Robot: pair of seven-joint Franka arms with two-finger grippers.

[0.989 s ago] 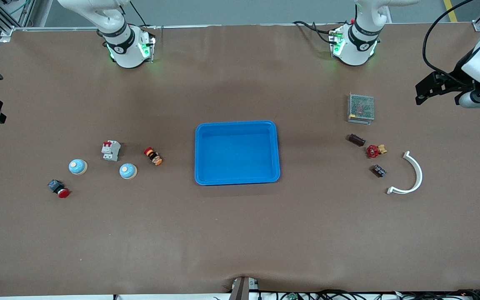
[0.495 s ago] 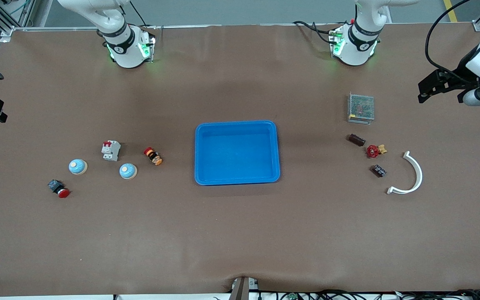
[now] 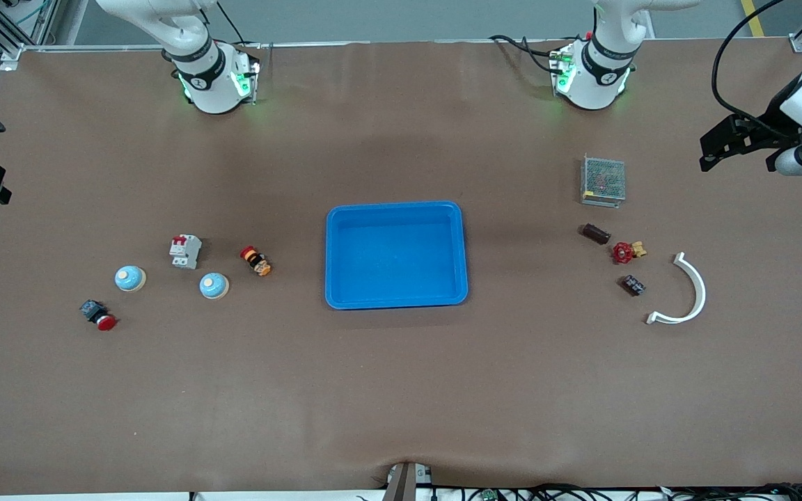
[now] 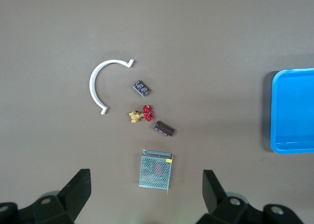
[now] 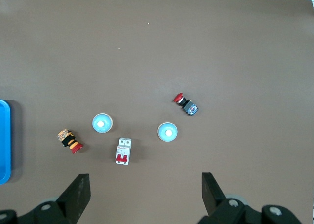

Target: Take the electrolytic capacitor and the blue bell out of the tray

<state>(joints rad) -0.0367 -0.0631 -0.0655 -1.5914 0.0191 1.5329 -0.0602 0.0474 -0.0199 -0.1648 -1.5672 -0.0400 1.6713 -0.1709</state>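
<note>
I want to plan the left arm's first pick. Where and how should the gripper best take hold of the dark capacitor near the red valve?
The capacitor lies flat on its side, a short cylinder angled on the table. Probably best: the open left gripper comes straight down and closes across its middle, fingers square to its long axis. The red valve lies close to one end, so stay mid-body.

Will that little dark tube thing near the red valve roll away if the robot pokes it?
Probably. The capacitor looks like a small cylinder lying on its side on the flat table, so a sideways nudge may roll it. It looks stiff and likely light. Its smooth round body might slip between fingers.
</note>
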